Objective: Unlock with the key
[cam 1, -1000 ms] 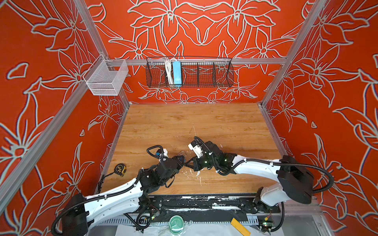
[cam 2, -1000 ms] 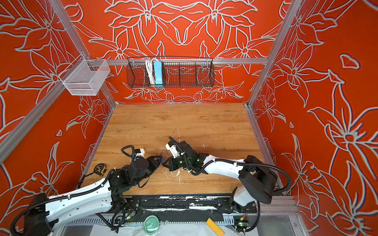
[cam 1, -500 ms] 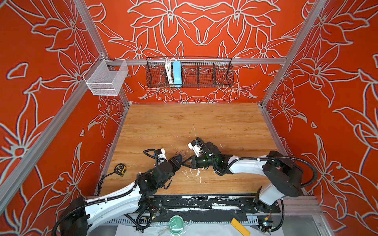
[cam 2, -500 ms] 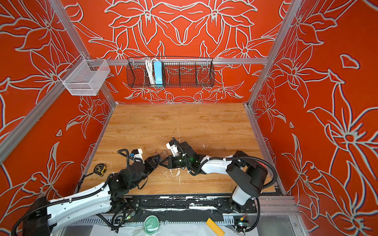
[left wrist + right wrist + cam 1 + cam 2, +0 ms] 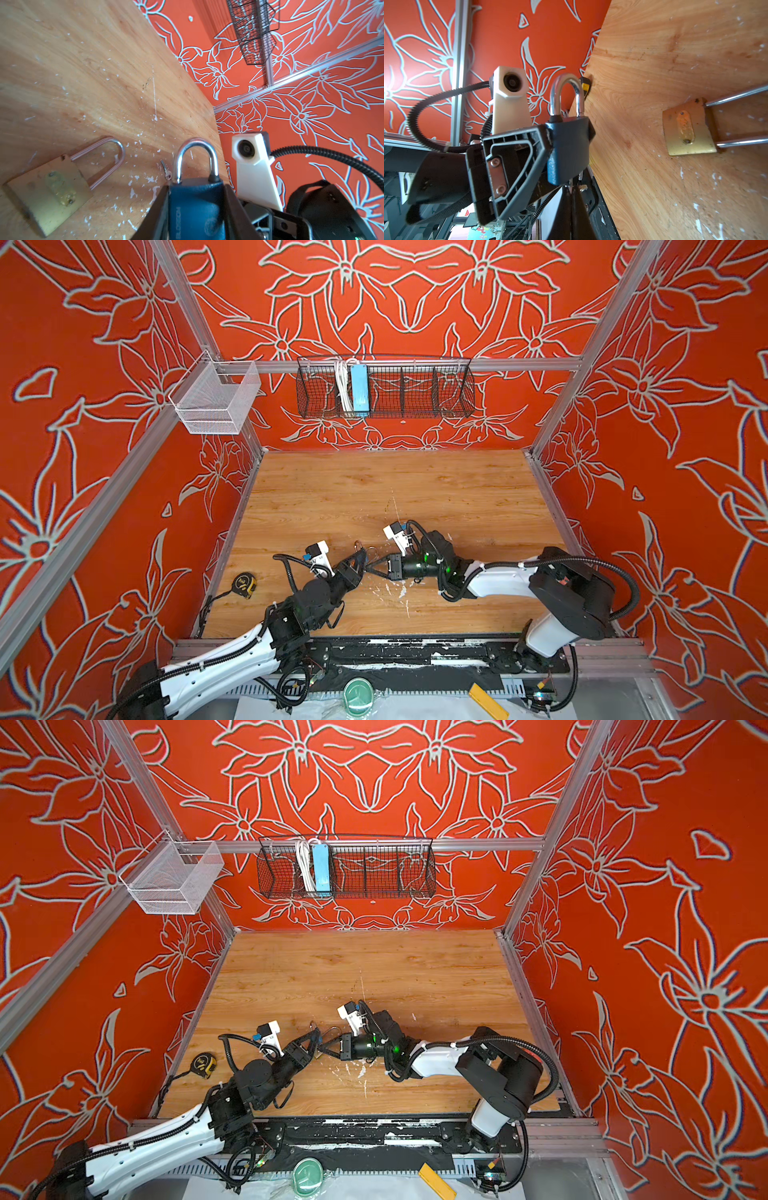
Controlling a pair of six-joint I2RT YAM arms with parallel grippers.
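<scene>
The blue-bodied padlock with a silver steel shackle [image 5: 196, 209] is clamped between the black jaws of the left gripper [image 5: 359, 561], held off the front middle of the wooden table [image 5: 374, 489]. The right gripper [image 5: 572, 192], pinched tight on a thin silver key [image 5: 571, 185], meets the padlock's underside. A flat brass padlock with a long shackle [image 5: 47, 191] lies on the table just beside.

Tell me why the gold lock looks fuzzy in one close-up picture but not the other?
In the left wrist view the gold lock sits near the picture's edge, soft and smeared, while the blue lock is sharper; in the right wrist view the gold lock is crisp and the table looks stretched by the wide lens; both top views are sharp.
</scene>
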